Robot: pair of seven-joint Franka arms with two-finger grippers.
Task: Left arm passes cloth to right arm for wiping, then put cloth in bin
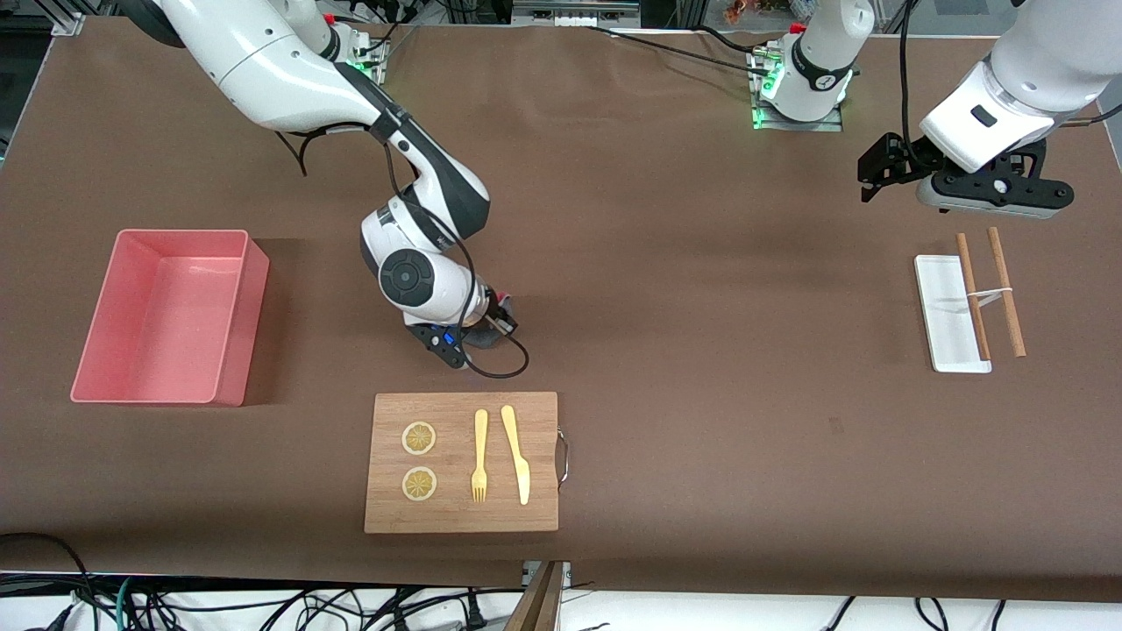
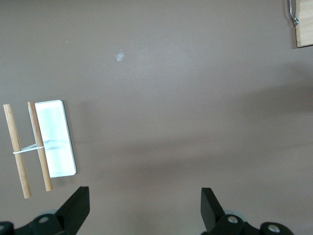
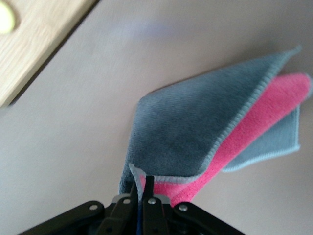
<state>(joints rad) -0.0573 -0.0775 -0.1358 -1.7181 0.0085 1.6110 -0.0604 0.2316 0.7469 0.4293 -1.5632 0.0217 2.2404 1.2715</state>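
The cloth [image 3: 195, 132] hangs folded over the brown table, its dark grey face on top and a crimson-pink layer showing beneath. My right gripper [image 3: 141, 183] is shut on one corner of it, moving a little above the table. In the front view that gripper [image 1: 500, 320] sits just farther from the camera than the cutting board [image 1: 462, 462], and its wrist hides most of the cloth. The pink bin [image 1: 250, 324] stands toward the right arm's end of the table and holds nothing. My left gripper [image 1: 872, 175] hangs open and holds nothing, over bare table beside the white tray [image 1: 951, 311]; its fingers [image 2: 73, 210] stand wide apart.
The wooden cutting board carries two lemon slices [image 1: 419, 438], a fork [image 1: 479, 456] and a knife [image 1: 517, 451]. Two wooden sticks [image 1: 1006, 289] tied with a band lie across and beside the white tray [image 2: 56, 139]. Cables trail by the right wrist.
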